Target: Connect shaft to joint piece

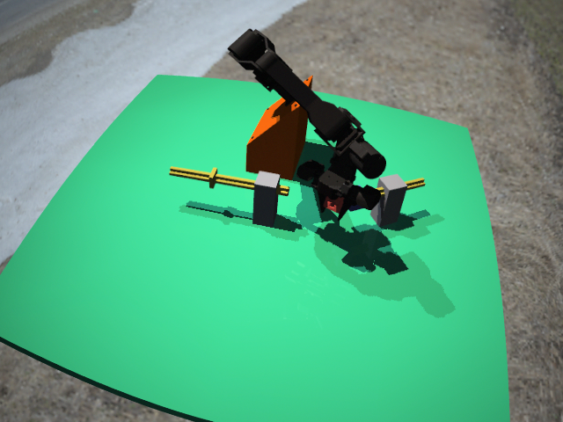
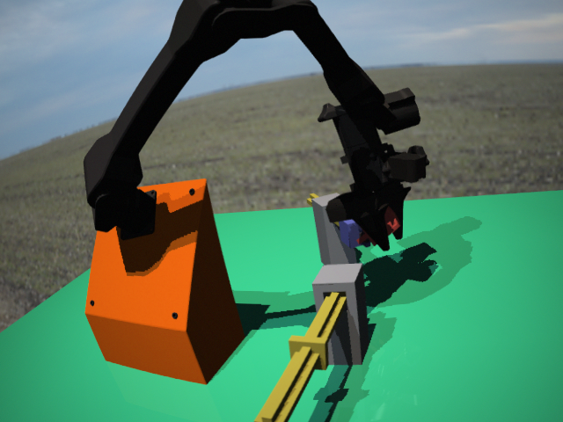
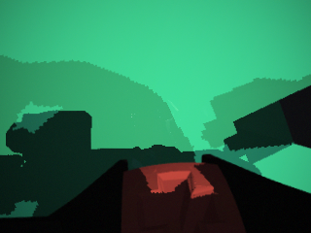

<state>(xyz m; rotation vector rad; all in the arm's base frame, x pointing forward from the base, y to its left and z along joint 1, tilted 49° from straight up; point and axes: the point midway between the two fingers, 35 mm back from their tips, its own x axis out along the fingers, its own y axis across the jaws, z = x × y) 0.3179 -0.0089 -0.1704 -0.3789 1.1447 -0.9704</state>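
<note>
My gripper is shut on the red joint piece, which sits between its two black fingers. A blue part joins it to the first shaft, which runs through the far grey block. The second shaft, yellow with a square collar, passes through the near grey block; its tip sticks out a little, apart from the joint piece. The fingers hide much of the joint piece, and its opening's exact direction cannot be told.
The orange wedge-shaped base of the arm stands behind the second shaft's block on the green table top. The forearm and wrist hang over the far block's side. A gap lies between the two blocks.
</note>
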